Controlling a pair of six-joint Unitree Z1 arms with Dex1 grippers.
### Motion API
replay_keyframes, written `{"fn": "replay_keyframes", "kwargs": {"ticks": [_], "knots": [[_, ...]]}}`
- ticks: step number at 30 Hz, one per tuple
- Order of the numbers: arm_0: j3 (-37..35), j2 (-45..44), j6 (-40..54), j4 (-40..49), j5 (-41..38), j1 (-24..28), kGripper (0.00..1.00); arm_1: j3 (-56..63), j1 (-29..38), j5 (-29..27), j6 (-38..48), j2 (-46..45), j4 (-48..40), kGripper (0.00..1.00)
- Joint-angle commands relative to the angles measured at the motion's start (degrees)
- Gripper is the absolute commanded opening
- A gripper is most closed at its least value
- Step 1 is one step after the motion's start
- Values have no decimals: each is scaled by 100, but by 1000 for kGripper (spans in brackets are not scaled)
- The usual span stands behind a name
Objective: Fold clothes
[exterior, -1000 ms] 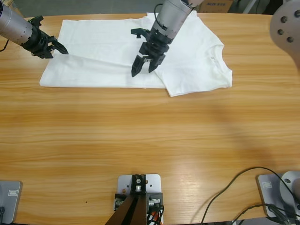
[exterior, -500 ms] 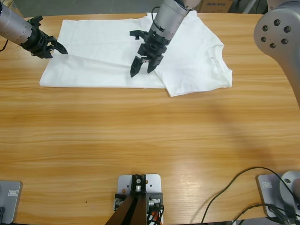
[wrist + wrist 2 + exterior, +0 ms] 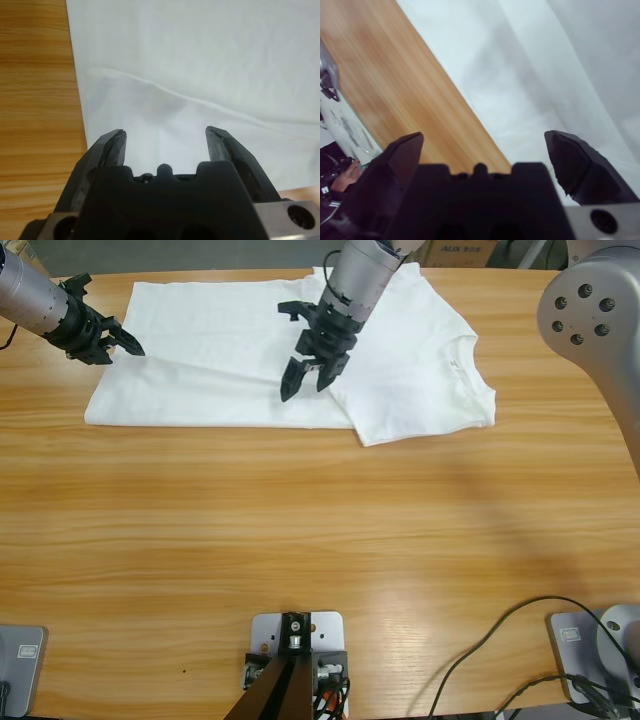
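A white T-shirt (image 3: pixel 220 360) lies flat across the back of the wooden table (image 3: pixel 320 530), its ribbed collar (image 3: pixel 462 352) pointing right and its right part folded over the rest. My left gripper (image 3: pixel 127 340) stands open at the shirt's left edge; in the left wrist view the left gripper (image 3: pixel 166 142) has the white cloth (image 3: pixel 210 60) under its parted jaws. My right gripper (image 3: pixel 305 390) hangs open over the shirt's middle, close to its front edge. The right gripper (image 3: pixel 482 137) has cloth (image 3: pixel 545 75) and bare wood (image 3: pixel 405 85) beneath it. Neither gripper holds anything.
The right arm's big silver elbow (image 3: pixel 590 310) fills the upper right corner. Black cables (image 3: pixel 500 640) lie at the front right of the table. A cardboard box (image 3: pixel 460 252) stands behind the table's back edge. Bare wood stretches across the table in front of the shirt.
The right arm's elbow has swung further into view at the upper right, and its gripper has shifted slightly. The left gripper and the shirt have stayed put.
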Motion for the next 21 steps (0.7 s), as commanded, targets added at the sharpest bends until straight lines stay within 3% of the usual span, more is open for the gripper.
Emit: {"fn": "replay_keyframes", "kwargs": {"ticks": [1,12,21], "knots": [[163,210,64,49,-43,46,614,-51,-101,-254,41,480,58,1000],[163,230,64,51,-43,63,614,-208,-82,-479,97,522,79,1000],[149,247,73,51,-43,40,614,-208,363,-952,537,104,86,1000]]}}
